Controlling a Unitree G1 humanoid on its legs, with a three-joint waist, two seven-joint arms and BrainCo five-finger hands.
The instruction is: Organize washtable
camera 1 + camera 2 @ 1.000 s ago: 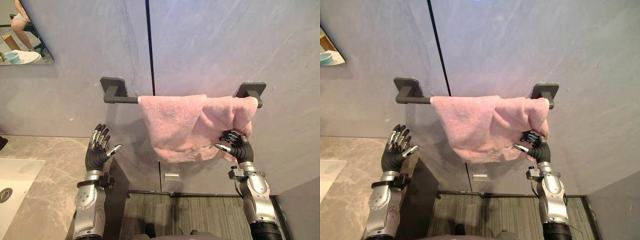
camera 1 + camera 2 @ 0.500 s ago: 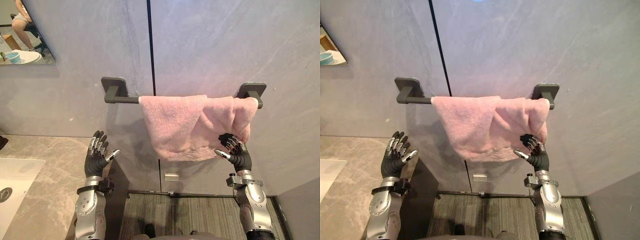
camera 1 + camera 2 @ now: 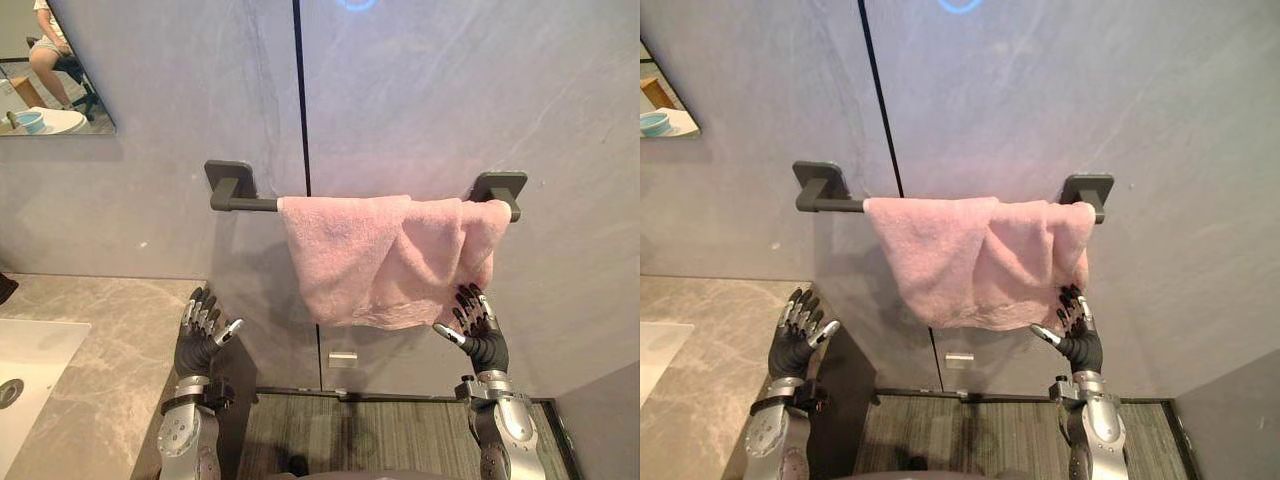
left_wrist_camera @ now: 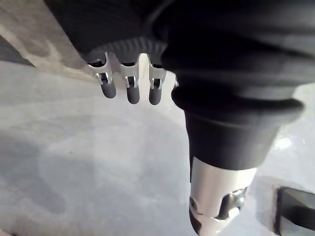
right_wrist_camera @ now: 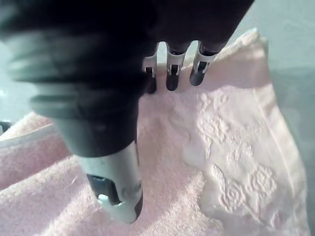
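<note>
A pink towel (image 3: 385,255) hangs over the dark wall rail (image 3: 245,203), bunched toward its right end. My right hand (image 3: 478,325) is open just below the towel's lower right corner, apart from the cloth; its wrist view looks at the pink towel (image 5: 231,162) from close, with fingers (image 5: 172,73) straight. My left hand (image 3: 200,335) is open with fingers spread, raised beside the counter, well left of the towel; its fingers (image 4: 128,86) face the grey wall.
A marble counter (image 3: 90,370) with a white sink (image 3: 25,360) lies at lower left. A mirror (image 3: 50,70) at upper left reflects a seated person. Grey floor (image 3: 350,435) lies below the rail.
My right hand moved away from the towel's lower right part and dropped below it, fingers still straight. My left hand sank a little. The view tilted slightly.
</note>
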